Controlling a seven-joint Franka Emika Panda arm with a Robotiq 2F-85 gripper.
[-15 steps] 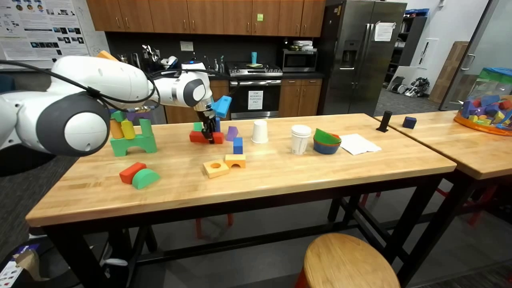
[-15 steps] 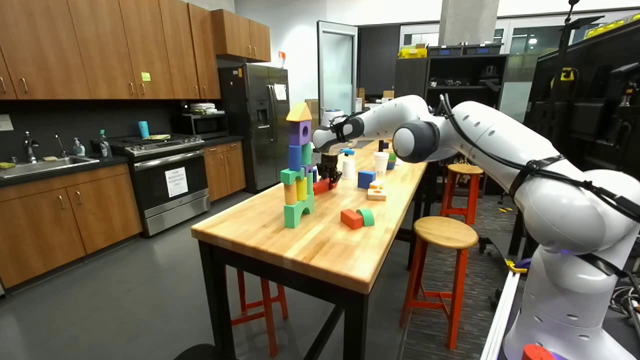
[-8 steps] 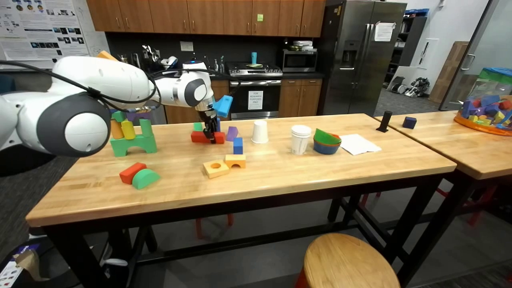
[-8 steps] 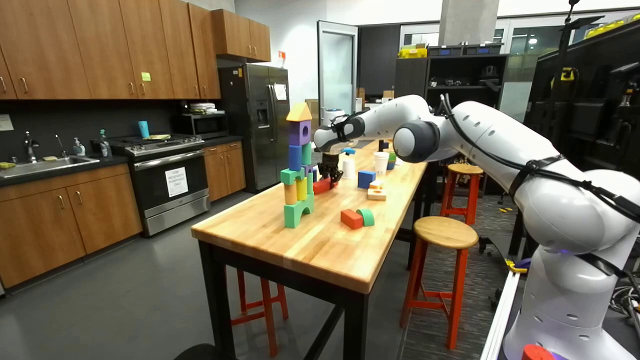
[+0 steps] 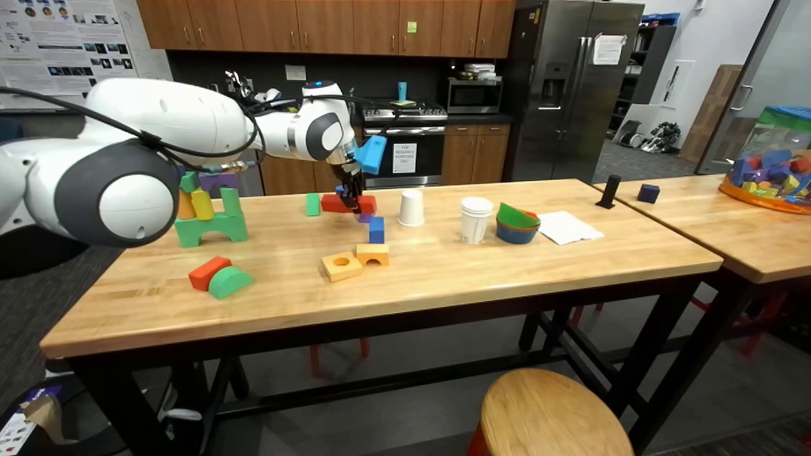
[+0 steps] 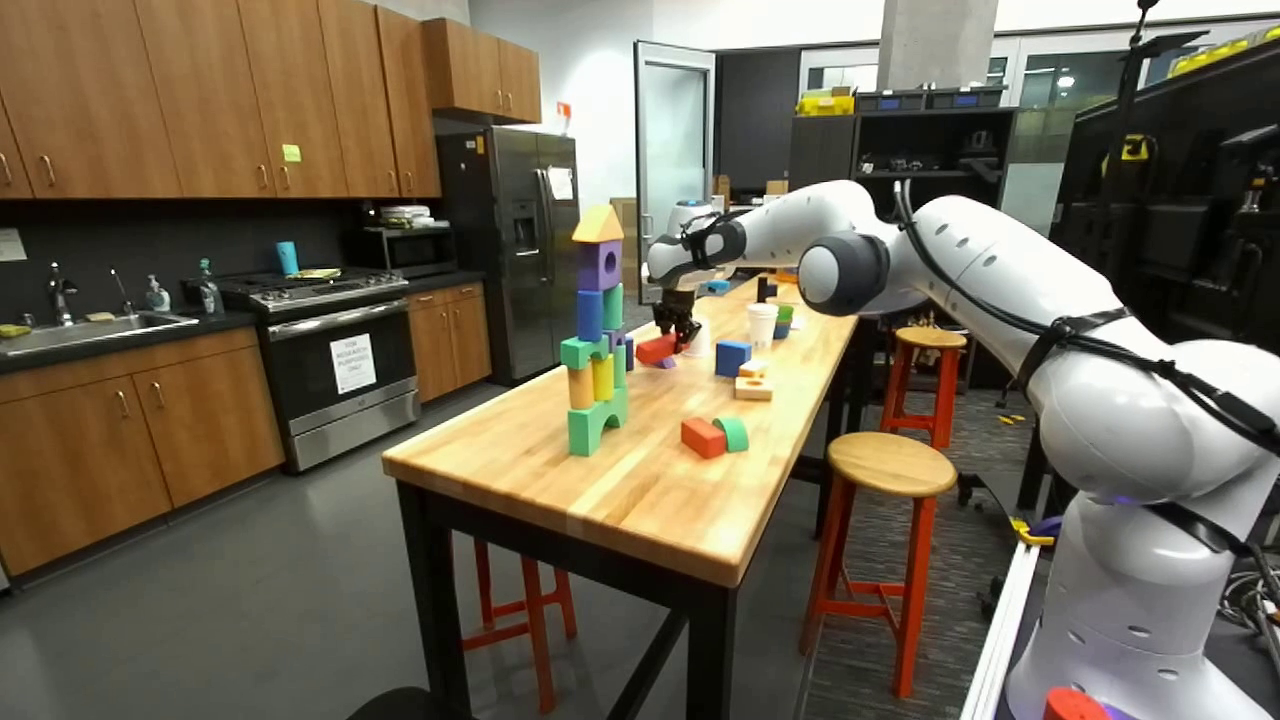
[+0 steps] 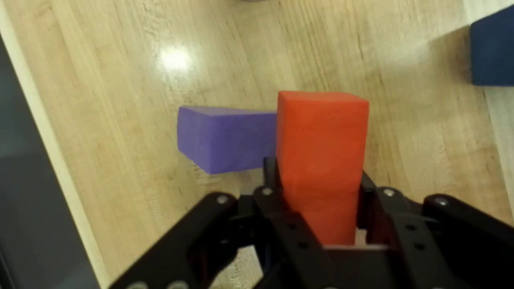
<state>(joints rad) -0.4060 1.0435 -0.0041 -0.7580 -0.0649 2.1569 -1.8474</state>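
My gripper [image 7: 319,180] is shut on a long red block [image 7: 323,136], one finger pad against each side. In both exterior views the red block [image 5: 334,202] lies level or nearly so in the gripper [image 5: 355,206], raised off the tabletop. Just below and beside it, a purple block [image 7: 243,140] rests on the table, partly hidden by the red one. The purple block [image 6: 663,363] also shows under the red block [image 6: 656,348] in an exterior view. A dark blue block [image 7: 494,52] is cut off at the right edge of the wrist view.
A tower of coloured blocks [image 6: 590,315] stands near the table's end. Yellow blocks [image 5: 342,266], a blue block [image 5: 376,230], a green block [image 5: 313,204] and a green half-round [image 5: 230,282] lie about. Upturned white cup [image 5: 412,209], stacked cups [image 5: 475,221] and bowls [image 5: 516,234] stand farther along.
The gripper has lifted the red block from the table and carried it over toward the purple block, rightward in both exterior views. The other blocks have stayed put.
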